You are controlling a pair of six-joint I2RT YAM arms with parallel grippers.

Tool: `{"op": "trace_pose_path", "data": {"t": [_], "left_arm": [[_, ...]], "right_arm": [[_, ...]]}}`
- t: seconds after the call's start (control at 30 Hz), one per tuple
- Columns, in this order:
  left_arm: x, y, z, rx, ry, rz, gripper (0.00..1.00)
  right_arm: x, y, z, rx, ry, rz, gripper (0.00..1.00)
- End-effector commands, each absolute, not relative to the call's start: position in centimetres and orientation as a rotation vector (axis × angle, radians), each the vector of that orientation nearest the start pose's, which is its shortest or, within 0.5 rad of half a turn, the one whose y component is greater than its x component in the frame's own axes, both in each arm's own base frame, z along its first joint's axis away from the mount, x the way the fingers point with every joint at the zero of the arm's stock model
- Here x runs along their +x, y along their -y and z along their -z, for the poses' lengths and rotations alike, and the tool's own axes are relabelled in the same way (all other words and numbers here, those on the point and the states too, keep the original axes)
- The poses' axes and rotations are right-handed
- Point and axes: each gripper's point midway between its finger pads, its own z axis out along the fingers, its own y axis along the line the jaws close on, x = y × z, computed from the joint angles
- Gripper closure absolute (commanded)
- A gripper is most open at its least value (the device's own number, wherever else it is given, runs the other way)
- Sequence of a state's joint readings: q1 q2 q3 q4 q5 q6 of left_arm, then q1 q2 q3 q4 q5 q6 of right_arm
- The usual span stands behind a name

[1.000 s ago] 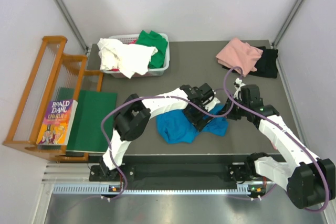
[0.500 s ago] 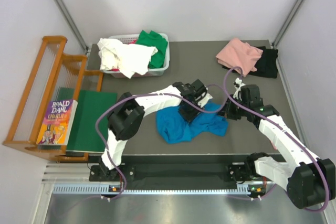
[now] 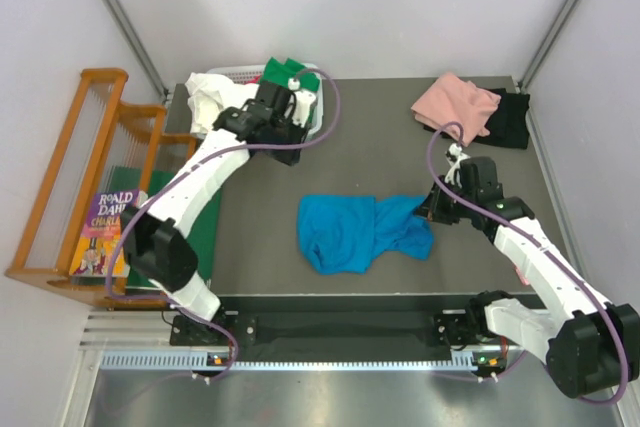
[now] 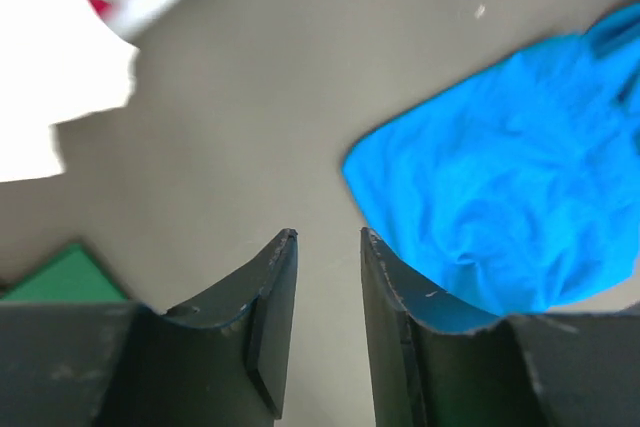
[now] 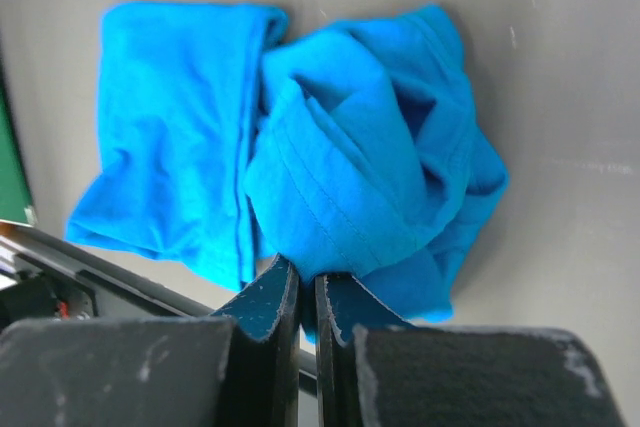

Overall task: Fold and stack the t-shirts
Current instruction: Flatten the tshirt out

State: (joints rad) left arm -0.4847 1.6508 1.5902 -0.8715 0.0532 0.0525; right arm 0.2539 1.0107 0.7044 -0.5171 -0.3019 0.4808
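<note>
A bright blue t-shirt [image 3: 350,232] lies crumpled on the grey table, its left half flatter and its right half bunched [image 5: 340,147]. My right gripper [image 3: 432,209] is shut on the bunched right edge of that shirt [image 5: 305,272]. My left gripper [image 3: 288,147] hovers near the basket at the back left, with its jaws a little apart [image 4: 328,237] and only bare table showing between them. The blue shirt [image 4: 500,197] lies to its right in the left wrist view. A pink t-shirt [image 3: 455,105] rests on a black one [image 3: 510,117] at the back right.
A white basket [image 3: 240,72] at the back left holds a white t-shirt [image 3: 235,107] and a green one [image 3: 295,75]. A dark green board [image 3: 205,247], a book [image 3: 105,237] and a wooden rack [image 3: 70,177] stand at the left.
My left arm has swung away from the blue shirt to the back left beside the basket, and its jaws have narrowed. The blue shirt now lies uncovered. My right gripper has kept its hold.
</note>
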Motion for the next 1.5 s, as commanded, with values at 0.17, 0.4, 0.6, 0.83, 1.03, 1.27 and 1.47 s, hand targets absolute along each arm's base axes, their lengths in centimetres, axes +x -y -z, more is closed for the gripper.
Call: {"op": "trace_pose_path", "data": {"t": [0.17, 0.4, 0.6, 0.83, 1.03, 1.27, 1.47], "left_arm": [[26.7, 24.8, -17.6, 0.978, -2.445, 0.504, 0.29], [25.1, 29.7, -14.2, 1.088, -2.504, 0.59, 0.27], [25.8, 34.5, -11.8, 1.132, -2.579, 0.61, 0.31], [25.1, 37.6, -9.7, 1.201, -2.571, 0.591, 0.31], [25.8, 39.1, -8.5, 1.21, -2.588, 0.549, 0.31], [26.4, 39.8, -7.0, 1.215, -2.612, 0.529, 0.31], [26.7, 39.1, -5.4, 1.224, -2.636, 0.482, 0.32]], "right_arm": [[25.0, -14.4, -15.8, 0.082, -2.351, -0.74, 1.0], [24.7, -14.2, -14.6, 0.124, -2.362, -0.74, 1.0], [24.5, -14.1, -14.1, 0.142, -2.377, -0.731, 1.0], [24.8, -14.2, -13.7, 0.141, -2.393, -0.73, 1.0], [24.9, -14.5, -14.2, 0.133, -2.379, -0.749, 1.0], [24.4, -14.5, -14.3, 0.118, -2.378, -0.748, 1.0], [24.2, -14.3, -14.3, 0.114, -2.379, -0.735, 1.0]]}}
